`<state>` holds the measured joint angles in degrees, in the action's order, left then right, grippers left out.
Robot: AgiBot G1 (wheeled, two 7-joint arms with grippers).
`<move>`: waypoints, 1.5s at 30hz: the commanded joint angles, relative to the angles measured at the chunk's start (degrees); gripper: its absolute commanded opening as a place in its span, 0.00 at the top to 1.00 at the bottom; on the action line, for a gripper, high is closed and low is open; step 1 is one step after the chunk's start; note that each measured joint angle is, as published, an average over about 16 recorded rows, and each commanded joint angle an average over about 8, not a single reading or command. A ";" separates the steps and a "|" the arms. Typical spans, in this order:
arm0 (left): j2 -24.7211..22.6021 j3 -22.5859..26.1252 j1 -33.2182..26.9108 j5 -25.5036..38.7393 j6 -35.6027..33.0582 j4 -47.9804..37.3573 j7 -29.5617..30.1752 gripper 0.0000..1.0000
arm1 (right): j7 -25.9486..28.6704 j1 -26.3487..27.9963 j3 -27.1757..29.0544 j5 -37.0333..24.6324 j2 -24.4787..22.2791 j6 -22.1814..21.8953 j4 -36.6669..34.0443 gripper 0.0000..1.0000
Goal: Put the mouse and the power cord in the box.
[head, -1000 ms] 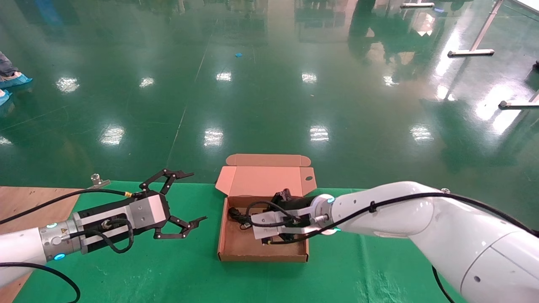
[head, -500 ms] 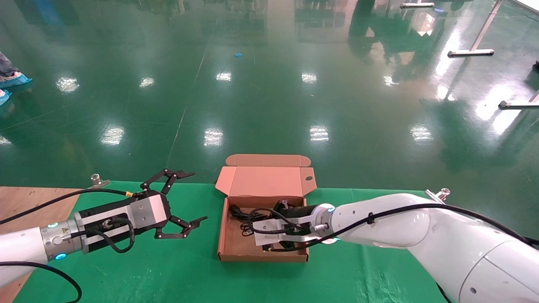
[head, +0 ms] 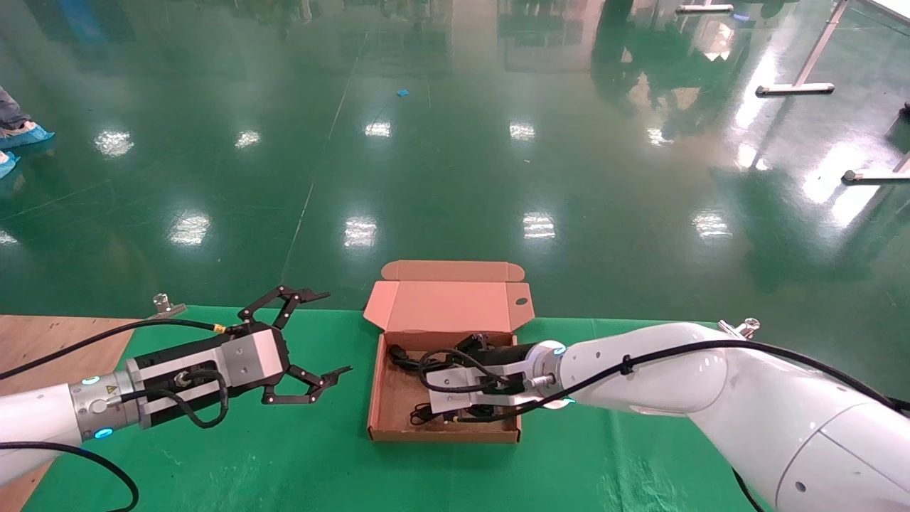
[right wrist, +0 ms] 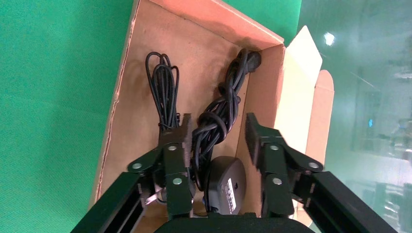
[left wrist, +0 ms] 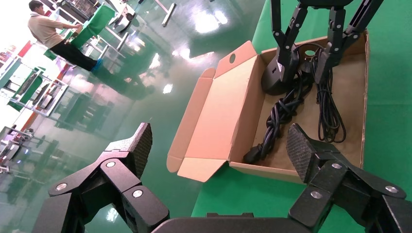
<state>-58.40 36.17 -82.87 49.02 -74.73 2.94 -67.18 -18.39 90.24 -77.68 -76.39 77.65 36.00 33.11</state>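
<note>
The tan box (head: pixel 441 432) lies open on the green cloth, its lid (head: pixel 448 307) leaning back. Inside it lie the twisted power cord (right wrist: pixel 218 114), the mouse's thin coiled cable (right wrist: pixel 164 94) and the black mouse (right wrist: pixel 227 183), which shows its pale label beside the hinge-side wall. My right gripper (right wrist: pixel 218 133) reaches down into the box and is open. The cord runs between its fingers and the mouse sits near its palm, with a gap to one finger. My left gripper (head: pixel 334 331) hovers open and empty to the left of the box.
The green cloth (head: pixel 284 462) covers the table, with bare wood (head: pixel 43 341) at the far left and a metal clamp (head: pixel 165 306) on the back edge. Beyond lies glossy green floor. A person (left wrist: pixel 48 31) stands far off among racks.
My right gripper has sunk lower into the box and shifted toward its front. The thin cable that hung from it now lies on the box floor. The left arm has not moved.
</note>
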 commanded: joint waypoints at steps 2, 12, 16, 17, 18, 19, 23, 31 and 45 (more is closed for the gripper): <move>0.27 -0.23 0.25 -0.08 -0.12 0.84 0.92 0.00 | 0.15 -0.17 0.45 0.22 -0.44 0.38 0.42 0.00; 4.08 -3.51 3.72 -1.25 -1.90 12.34 13.60 0.00 | 4.80 -4.70 10.22 5.64 -6.90 8.23 6.55 0.00; 5.67 -4.88 5.17 -1.73 -2.65 17.13 18.90 0.00 | 6.76 -6.64 14.38 7.97 -9.79 11.58 9.29 0.00; 6.06 -5.22 5.52 -1.85 -2.83 18.31 20.19 0.00 | 7.24 -7.11 15.39 8.54 -10.50 12.40 9.96 0.00; 6.46 -5.56 5.89 -1.98 -3.02 19.53 21.54 0.00 | 7.75 -7.61 16.45 9.14 -11.23 13.25 10.66 0.00; 6.85 -5.90 6.24 -2.10 -3.20 20.71 22.84 0.00 | 8.23 -8.08 17.47 9.71 -11.94 14.08 11.33 0.00; 8.45 -7.28 7.71 -2.59 -3.96 25.55 28.19 0.00 | 10.21 -10.04 21.67 12.07 -14.85 17.46 14.10 0.00; 11.67 -10.05 10.63 -3.57 -5.46 35.25 38.88 0.00 | 14.19 -13.95 30.07 16.78 -20.69 24.23 19.63 0.00; 17.25 -14.86 15.71 -5.28 -8.08 52.11 57.49 0.00 | 21.10 -20.76 44.67 24.98 -30.83 36.00 29.26 0.00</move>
<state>-41.16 21.31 -67.15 43.74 -82.82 55.05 -9.69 2.71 69.49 -33.01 -51.40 46.82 72.00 62.38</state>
